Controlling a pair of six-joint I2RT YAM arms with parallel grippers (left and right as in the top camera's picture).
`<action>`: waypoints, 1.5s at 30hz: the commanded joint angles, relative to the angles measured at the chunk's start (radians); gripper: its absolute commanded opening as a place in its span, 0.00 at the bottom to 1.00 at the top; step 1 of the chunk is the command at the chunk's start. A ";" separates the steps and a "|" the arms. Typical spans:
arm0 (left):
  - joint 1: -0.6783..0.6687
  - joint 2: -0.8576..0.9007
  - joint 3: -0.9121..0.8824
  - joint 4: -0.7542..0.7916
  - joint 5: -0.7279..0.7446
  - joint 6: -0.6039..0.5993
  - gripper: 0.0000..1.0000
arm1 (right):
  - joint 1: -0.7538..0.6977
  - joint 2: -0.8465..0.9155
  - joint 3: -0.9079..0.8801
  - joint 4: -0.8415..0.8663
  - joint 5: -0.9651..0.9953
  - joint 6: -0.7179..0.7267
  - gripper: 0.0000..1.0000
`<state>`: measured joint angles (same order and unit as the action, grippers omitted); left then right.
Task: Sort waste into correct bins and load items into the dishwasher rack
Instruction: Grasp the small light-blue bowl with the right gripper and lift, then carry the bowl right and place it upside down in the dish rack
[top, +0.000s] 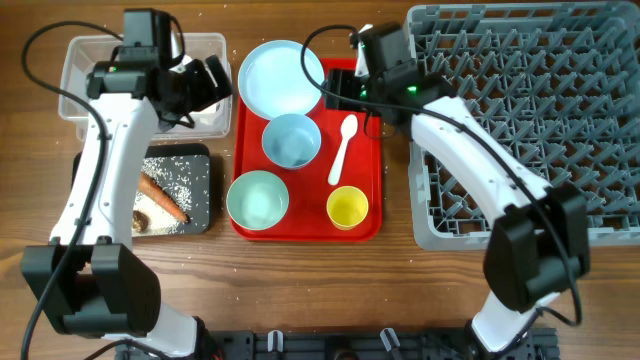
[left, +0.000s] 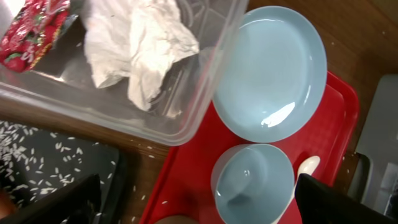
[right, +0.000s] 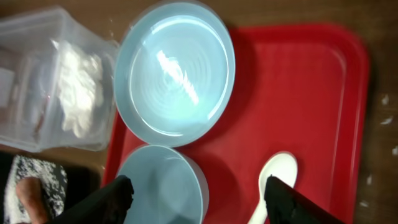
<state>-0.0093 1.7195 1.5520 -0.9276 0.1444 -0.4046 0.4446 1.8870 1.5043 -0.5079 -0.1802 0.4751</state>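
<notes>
My left gripper (top: 212, 82) is open and empty above the right edge of the clear tub (top: 80, 60). The tub holds crumpled white tissue (left: 140, 43) and a red wrapper (left: 31, 31). My right gripper (top: 338, 90) is open and empty above the red tray's far end, beside the pale blue plate (top: 282, 78). The tray also holds the pale blue bowl (top: 291, 140), mint-green bowl (top: 257, 199), yellow cup (top: 347, 208) and white spoon (top: 343, 147). The black tray (top: 195, 170) holds rice, a carrot piece (top: 162, 197) and a brown lump (top: 140, 220). The grey rack (top: 520, 120) stands at the right.
The red serving tray (top: 372, 190) lies between the bins and the rack. A few rice grains lie on the wood between the black tray and the red tray. Cables run along both arms back toward the table's near side.
</notes>
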 joint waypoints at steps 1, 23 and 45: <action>0.057 -0.012 0.001 -0.012 0.006 -0.003 1.00 | 0.057 0.080 0.024 -0.056 -0.049 0.051 0.67; 0.252 -0.012 0.001 -0.034 -0.022 -0.003 1.00 | 0.111 0.224 0.023 -0.057 -0.073 0.083 0.17; 0.252 -0.012 0.001 -0.034 -0.022 -0.003 1.00 | -0.034 -0.094 0.270 -0.394 0.714 -0.048 0.04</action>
<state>0.2386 1.7195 1.5520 -0.9615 0.1284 -0.4049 0.4610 1.9118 1.7309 -0.8986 0.0795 0.4728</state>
